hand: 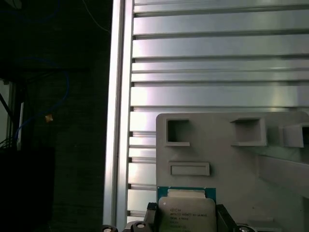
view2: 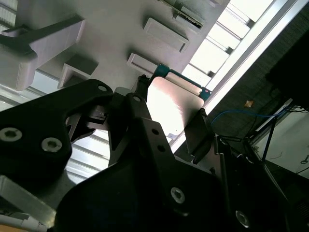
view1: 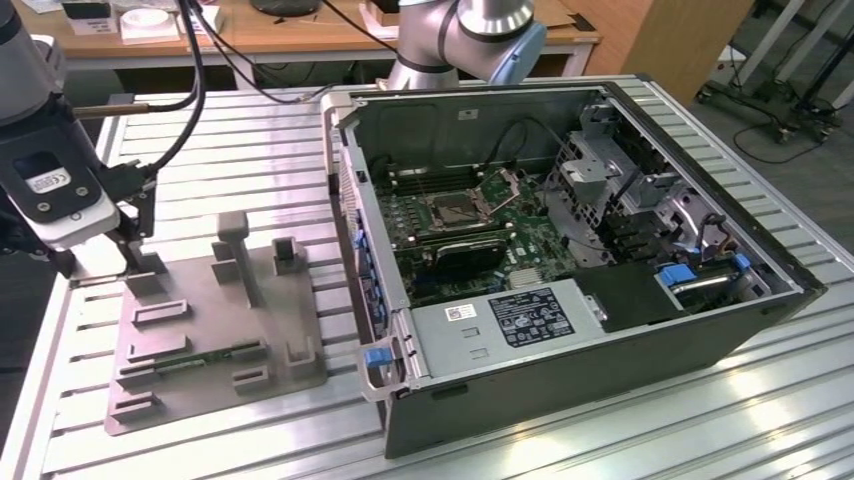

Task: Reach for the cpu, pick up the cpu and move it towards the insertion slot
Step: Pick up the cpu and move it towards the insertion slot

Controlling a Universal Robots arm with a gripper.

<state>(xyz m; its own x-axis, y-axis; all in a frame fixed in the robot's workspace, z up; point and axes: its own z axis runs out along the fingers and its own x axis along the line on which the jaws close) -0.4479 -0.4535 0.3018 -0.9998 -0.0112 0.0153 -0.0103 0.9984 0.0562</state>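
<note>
cpu (hand: 187, 215) is in the gripper (view2: 170, 101). One black finger (hand: 225, 220) sits on each of two opposite edges, both touching, so it's clamped on the chip. The silvery lid faces the wrist cameras, and the green board edge shows along one side in both wrist views. The chip is over the grey fixture plate (view1: 214, 335), near the plate corner by the table edge. It's lifted clear of the plate, not resting on it.

In the exterior view the gripper is at the left of the frame, low over the plate's far-left corner. The insertion slot (view1: 461, 210) is in the upper middle of that frame, inside the open computer case (view1: 574, 370), with its silver frame tilted up beside it. It's well apart from the gripper. A green memory stick (view1: 200, 356) lies on the near part of the plate. Everything stands on the slotted aluminium table (view1: 641, 430).
</note>
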